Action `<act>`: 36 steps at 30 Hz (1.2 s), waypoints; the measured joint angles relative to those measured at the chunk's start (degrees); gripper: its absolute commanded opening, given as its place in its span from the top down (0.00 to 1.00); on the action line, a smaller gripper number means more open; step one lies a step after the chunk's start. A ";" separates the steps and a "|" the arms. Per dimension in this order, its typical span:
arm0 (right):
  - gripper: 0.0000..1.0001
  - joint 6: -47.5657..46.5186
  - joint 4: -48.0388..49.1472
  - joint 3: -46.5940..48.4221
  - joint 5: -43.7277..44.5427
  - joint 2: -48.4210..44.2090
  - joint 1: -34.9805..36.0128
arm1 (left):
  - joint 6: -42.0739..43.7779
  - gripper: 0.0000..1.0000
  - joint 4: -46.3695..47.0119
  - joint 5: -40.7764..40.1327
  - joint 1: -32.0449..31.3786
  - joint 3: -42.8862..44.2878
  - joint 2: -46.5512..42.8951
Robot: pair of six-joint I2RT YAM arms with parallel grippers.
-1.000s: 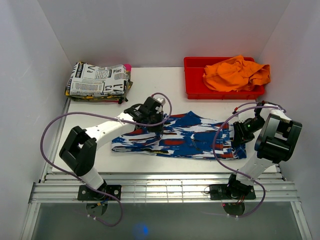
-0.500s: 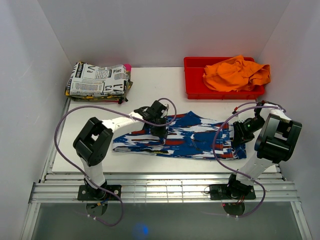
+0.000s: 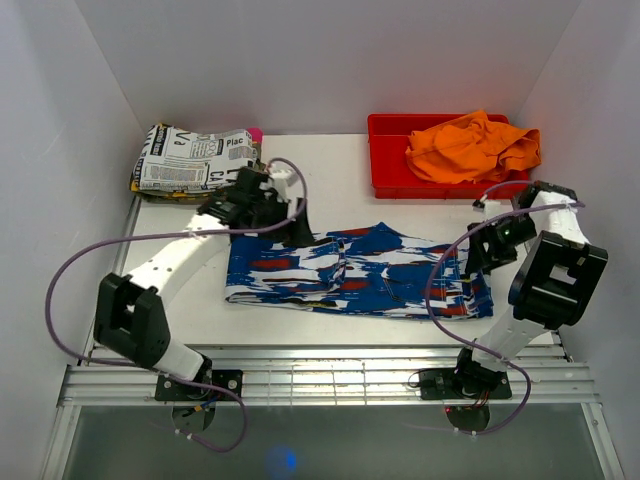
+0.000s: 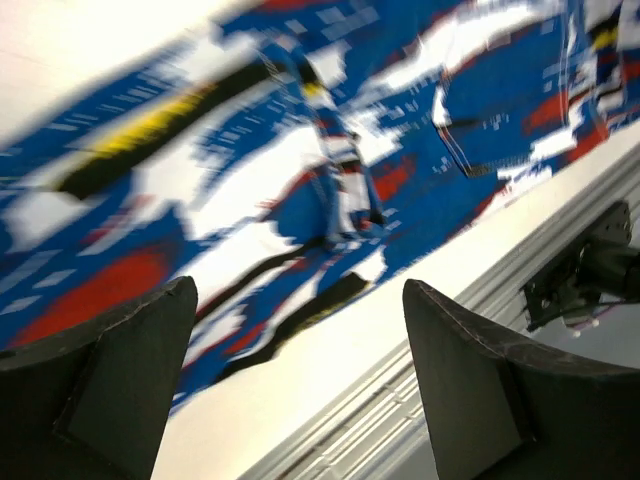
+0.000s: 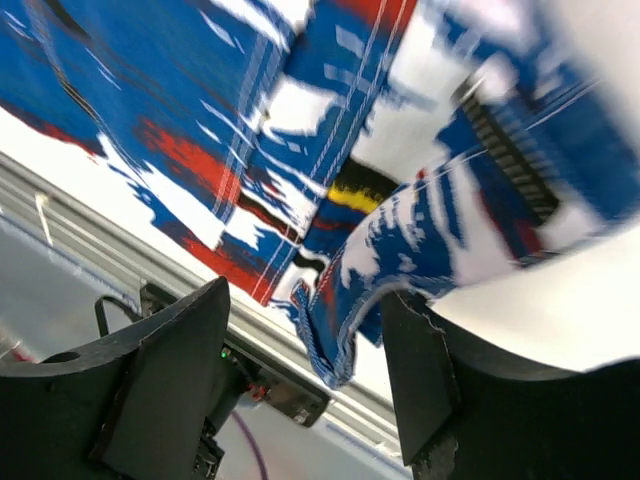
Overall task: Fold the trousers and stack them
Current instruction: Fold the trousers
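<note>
The trousers (image 3: 380, 275), royal blue with white streaks and red, black and yellow patches, lie flat across the front of the table. My left gripper (image 3: 288, 228) hovers over the back edge of their left part. In the left wrist view it is open (image 4: 300, 300), nothing between its fingers, the trousers (image 4: 300, 150) blurred beyond. My right gripper (image 3: 487, 248) is over the trousers' right end. In the right wrist view it is open (image 5: 305, 300). A loose hem corner of the trousers (image 5: 345, 300) hangs between the fingers, close against the right finger (image 5: 440, 380).
A red tray (image 3: 385, 170) holding an orange cloth (image 3: 470, 145) stands at the back right. A folded newspaper-print stack (image 3: 195, 165) sits at the back left. A ribbed metal rail (image 3: 330, 375) runs along the near edge. White walls close in both sides.
My left gripper has opened, let go of the trousers and swung back and left above the cloth. My right gripper has opened and shifted slightly toward the back.
</note>
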 measured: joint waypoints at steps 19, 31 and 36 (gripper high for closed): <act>0.59 4.28 4.22 -3.82 -10.73 -1.81 17.88 | 21.62 0.06 -21.33 -0.13 31.32 -4.50 -3.69; 0.61 7.50 9.68 -6.84 -2.49 -1.73 18.36 | 24.17 0.11 -19.10 5.90 34.95 -8.31 1.79; 0.62 7.91 9.84 -6.86 -1.46 -1.31 18.36 | 22.43 0.17 -15.72 9.44 35.28 -10.21 4.48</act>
